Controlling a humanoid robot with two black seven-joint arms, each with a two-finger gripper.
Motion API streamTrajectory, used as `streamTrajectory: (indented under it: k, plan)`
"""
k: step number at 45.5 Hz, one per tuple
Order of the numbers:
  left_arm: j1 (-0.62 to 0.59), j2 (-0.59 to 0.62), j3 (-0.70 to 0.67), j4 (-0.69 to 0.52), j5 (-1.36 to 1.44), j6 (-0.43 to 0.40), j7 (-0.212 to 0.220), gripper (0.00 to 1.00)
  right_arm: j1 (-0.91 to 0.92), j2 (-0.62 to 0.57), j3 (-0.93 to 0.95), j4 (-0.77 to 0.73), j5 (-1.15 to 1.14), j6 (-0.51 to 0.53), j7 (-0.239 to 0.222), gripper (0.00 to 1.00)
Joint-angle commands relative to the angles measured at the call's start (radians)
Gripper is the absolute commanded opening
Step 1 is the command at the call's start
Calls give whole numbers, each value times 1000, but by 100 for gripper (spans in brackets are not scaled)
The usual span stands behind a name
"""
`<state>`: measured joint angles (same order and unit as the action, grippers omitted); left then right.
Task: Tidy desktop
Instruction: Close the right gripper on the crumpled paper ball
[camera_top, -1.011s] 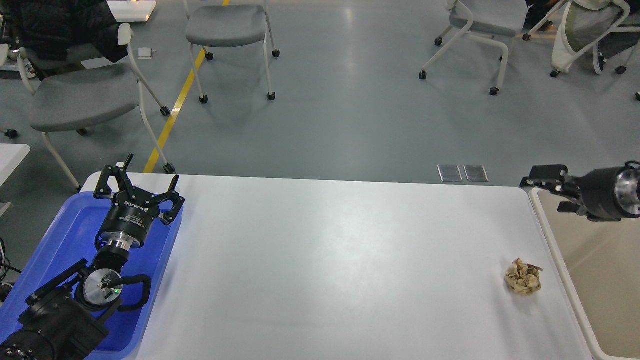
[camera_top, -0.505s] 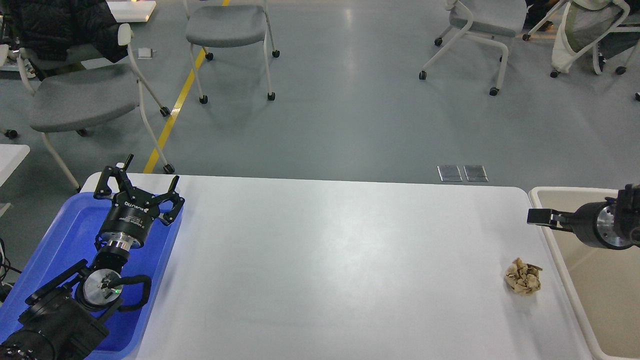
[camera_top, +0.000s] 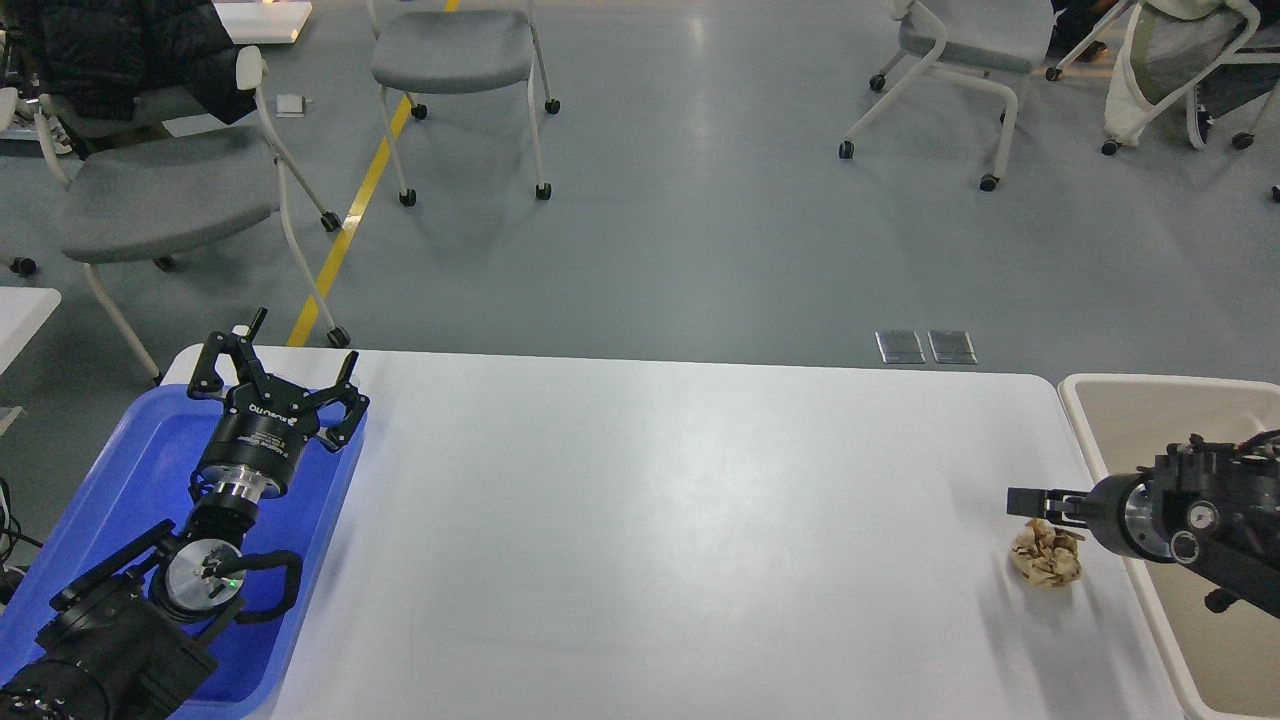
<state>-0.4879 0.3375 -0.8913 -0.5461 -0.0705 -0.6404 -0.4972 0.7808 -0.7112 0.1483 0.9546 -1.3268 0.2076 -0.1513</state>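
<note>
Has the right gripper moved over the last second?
Yes. The right gripper came down from beside the beige plastic bin's far corner toward the near edge, now just above the crumpled brown paper ball.

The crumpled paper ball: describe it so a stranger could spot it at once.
Start at the white desktop and go to its right edge, beside the beige bin. There lies the crumpled paper ball, just under the right hand. It is tan, wrinkled, and the only loose item on the white surface.

My desktop (camera_top: 650, 520) — a large white rectangular tabletop with rounded corners, slightly glossy — lies flat across the lower half of the frame, its far edge running level just below mid-height from left to right.
</note>
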Motion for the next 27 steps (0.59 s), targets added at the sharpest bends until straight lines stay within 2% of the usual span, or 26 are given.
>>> streamTrajectory:
  k: [1, 27]
  plan:
    - [-1, 0, 0, 0, 0, -1, 0, 100, -38, 72, -4, -77, -48, -27, 15, 100]
    - [0, 0, 0, 0, 0, 1, 0, 100, -55, 104, -24, -158, -46, -31, 50, 100]
